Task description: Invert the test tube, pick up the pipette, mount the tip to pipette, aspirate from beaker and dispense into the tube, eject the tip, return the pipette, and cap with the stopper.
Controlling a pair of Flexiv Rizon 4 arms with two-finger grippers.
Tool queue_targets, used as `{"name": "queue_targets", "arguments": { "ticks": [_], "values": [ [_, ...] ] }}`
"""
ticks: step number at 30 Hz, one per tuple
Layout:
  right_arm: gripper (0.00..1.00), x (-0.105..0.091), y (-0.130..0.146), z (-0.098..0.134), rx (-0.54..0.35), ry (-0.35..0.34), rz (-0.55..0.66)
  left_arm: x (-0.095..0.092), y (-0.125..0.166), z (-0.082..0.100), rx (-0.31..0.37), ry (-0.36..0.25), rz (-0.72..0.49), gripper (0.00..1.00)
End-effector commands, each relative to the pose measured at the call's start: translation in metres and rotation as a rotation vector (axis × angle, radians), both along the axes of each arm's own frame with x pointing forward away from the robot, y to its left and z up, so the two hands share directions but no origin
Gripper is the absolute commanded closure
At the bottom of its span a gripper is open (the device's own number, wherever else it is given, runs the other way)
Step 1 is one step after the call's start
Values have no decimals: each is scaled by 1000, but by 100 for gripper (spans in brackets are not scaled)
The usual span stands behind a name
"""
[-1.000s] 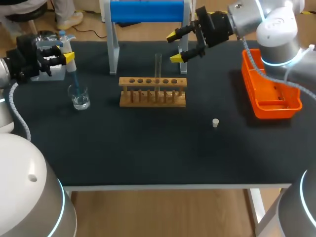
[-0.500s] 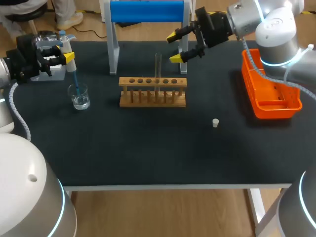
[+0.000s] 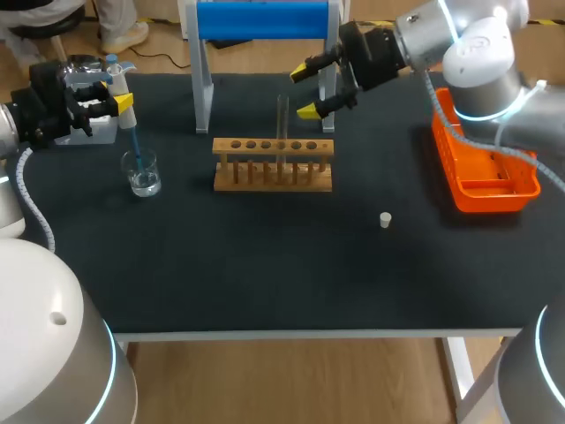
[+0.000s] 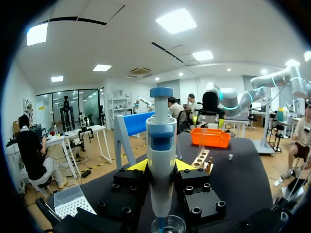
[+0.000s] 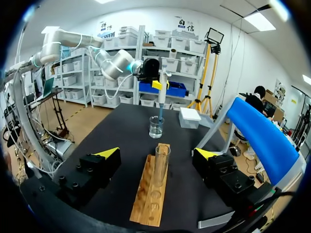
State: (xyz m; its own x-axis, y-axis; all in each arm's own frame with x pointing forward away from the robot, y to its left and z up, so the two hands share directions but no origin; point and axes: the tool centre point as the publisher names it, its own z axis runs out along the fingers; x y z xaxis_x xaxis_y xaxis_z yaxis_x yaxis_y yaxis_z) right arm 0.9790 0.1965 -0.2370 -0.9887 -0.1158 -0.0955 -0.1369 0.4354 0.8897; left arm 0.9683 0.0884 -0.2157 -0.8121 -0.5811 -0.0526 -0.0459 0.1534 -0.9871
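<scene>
Our left gripper (image 3: 119, 102), upper left of the frame, is clamped on the pipette (image 3: 115, 75), which stands upright with its tip down in the beaker (image 3: 141, 174). The tube (image 3: 282, 124) stands upright in the rack (image 3: 274, 165) at upper middle, well right of the beaker, with bare table (image 3: 221, 247) between them. Our right gripper (image 3: 305, 91) hangs wide open and empty just right of the tube's top, so that side looks tight.
</scene>
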Motion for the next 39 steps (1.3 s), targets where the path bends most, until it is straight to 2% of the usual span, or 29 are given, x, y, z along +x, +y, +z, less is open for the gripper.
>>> {"name": "queue_targets", "arguments": {
  "ticks": [1, 28, 39],
  "values": [
    [0, 6, 4, -10, 1, 2, 1, 0, 0, 1, 1, 2, 1, 100],
    [0, 18, 39, -44, -82, 22, 11, 0, 0, 1, 1, 2, 1, 100],
    [0, 21, 45, -55, -107, 28, 12, 0, 0, 1, 1, 2, 1, 100]
  ]
}}
